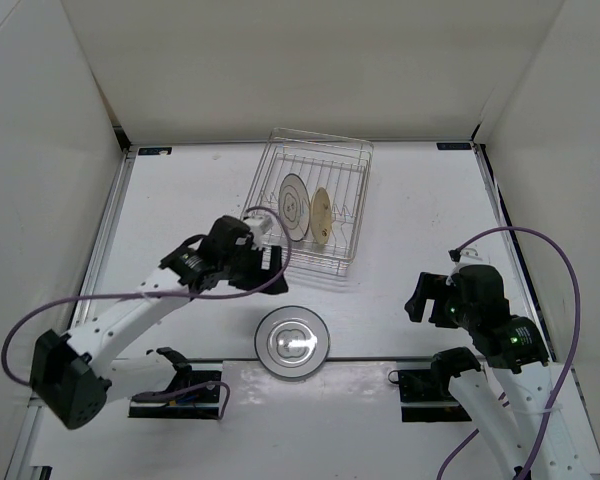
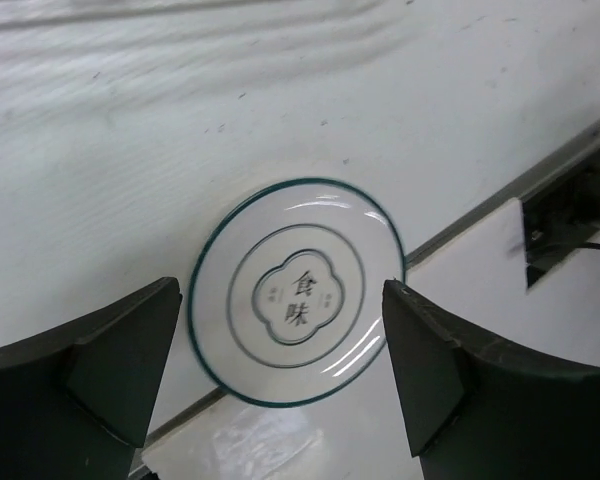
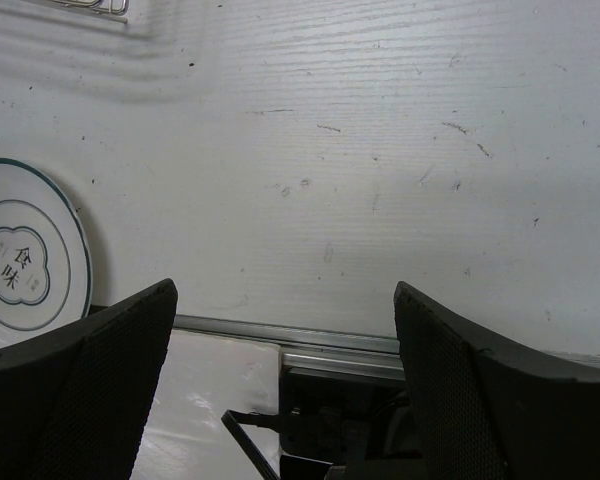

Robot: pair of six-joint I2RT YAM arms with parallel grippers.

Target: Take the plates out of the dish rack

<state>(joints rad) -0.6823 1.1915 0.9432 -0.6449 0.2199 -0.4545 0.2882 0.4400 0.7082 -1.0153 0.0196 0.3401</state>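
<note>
In the dish rack (image 1: pixel 363 200): white plate (image 1: pixel 294 208), tan plate (image 1: pixel 322 215) on edge | third plate (image 1: pixel 292 342) flat | left hand (image 2: pixel 280 330), right hand (image 3: pixel 285 320) wide.

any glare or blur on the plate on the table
Top external: the plate shows bright glare across its centre. Left wrist: its print is sharp, with thin glare streaks near the rim. Right wrist: it is cropped at the left edge, print legible.

overhead view; wrist views (close, downward) share plate (image 2: pixel 295 292)
</note>
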